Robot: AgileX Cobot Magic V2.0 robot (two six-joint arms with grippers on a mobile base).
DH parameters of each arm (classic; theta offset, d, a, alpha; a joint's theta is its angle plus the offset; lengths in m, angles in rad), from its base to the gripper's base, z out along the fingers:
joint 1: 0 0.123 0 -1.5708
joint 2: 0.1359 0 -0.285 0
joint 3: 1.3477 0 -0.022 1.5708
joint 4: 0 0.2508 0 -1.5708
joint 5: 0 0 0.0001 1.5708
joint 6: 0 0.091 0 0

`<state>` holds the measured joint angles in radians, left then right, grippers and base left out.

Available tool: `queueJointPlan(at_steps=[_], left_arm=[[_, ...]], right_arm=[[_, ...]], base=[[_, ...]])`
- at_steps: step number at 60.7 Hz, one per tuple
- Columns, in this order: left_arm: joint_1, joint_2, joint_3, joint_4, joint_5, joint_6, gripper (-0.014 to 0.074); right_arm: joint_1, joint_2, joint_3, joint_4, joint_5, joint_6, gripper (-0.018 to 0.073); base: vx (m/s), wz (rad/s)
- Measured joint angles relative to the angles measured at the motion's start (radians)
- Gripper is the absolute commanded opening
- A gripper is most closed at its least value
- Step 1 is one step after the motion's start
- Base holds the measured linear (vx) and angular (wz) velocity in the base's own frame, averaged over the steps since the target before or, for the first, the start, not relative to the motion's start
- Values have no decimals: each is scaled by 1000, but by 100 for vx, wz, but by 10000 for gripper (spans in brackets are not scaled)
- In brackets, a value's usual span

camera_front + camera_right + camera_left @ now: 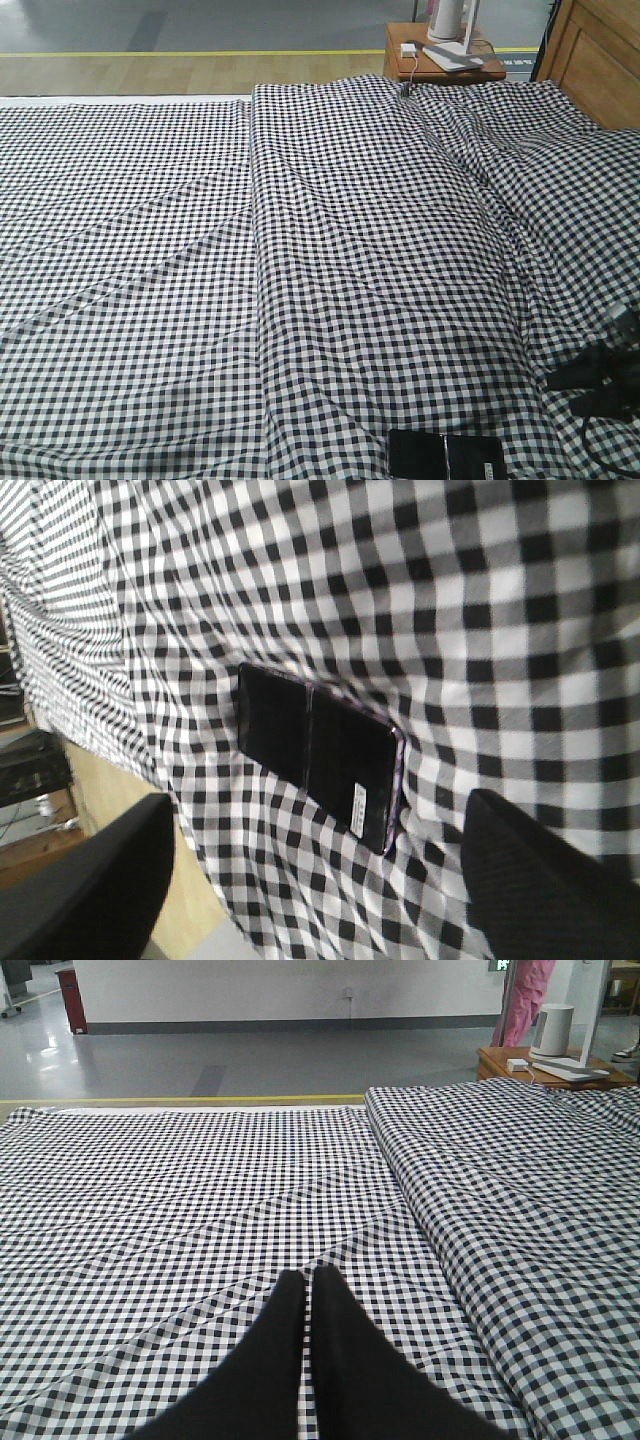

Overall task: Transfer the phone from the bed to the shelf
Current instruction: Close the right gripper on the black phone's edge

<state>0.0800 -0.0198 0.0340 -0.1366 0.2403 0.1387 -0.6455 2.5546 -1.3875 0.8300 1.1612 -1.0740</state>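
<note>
Gingham cloth in black and white covers the bed (pixel 350 250). The phone (pixel 445 458) lies flat on it at the near edge, toward the right corner. The right claw (pixel 315 815) hangs over the phone, spread wide with a finger on either side and touching nothing, apparently lined up to grip. The left claw (pixel 305 1278) is pressed together and empty above bare cloth.

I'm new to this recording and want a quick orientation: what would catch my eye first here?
The black-and-white gingham bed fills nearly every view, with folds running across it. The glossy black phone lies flat on it at the front view's bottom edge, and the right wrist view shows it just ahead of the wide-open right fingers. The left fingers are pressed together over bare fabric.
</note>
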Motion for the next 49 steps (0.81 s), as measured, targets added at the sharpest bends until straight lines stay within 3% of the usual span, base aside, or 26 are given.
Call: queueJointPlan(at_steps=[21,49], left_arm=[[0,0,0,0,0,0,1],[0,0,0,0,0,0,1]], right_arm=[[0,6,182,122,-50,-218,517],[151,49,194,119,-132,-247,517]], base=[[0,0],[0,0]])
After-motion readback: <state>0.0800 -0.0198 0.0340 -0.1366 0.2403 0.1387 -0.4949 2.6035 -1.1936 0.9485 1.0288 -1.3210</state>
